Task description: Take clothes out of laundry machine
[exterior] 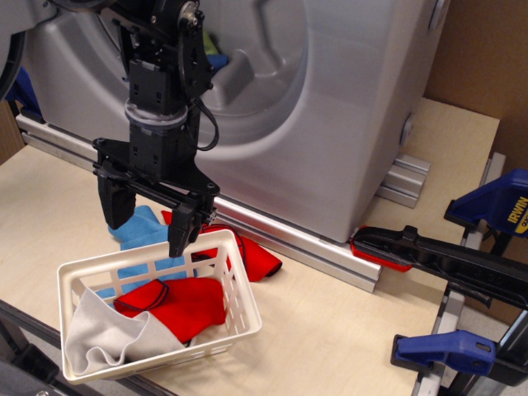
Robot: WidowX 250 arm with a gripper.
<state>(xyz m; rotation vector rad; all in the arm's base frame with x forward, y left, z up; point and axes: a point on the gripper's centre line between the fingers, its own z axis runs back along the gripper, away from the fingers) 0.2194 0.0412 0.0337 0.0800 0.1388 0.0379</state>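
Note:
The grey laundry machine (355,124) stands at the back, its round drum hollow facing front-left. Inside the hollow, mostly hidden behind the arm, a bit of yellow-green cloth (211,41) and a bit of medium blue cloth (218,61) show. My black gripper (148,219) hangs in front of the machine, pointing down just above the far rim of the white basket. Its fingers (182,231) are spread wide and nothing is between them.
The white slatted basket (244,289) at the front left holds a red cloth (190,299) and a pale grey cloth (99,334). A sky-blue cloth (142,231) and another red cloth (256,257) lie behind it. Blue clamps (450,351) and a black bar (445,257) stand at the right.

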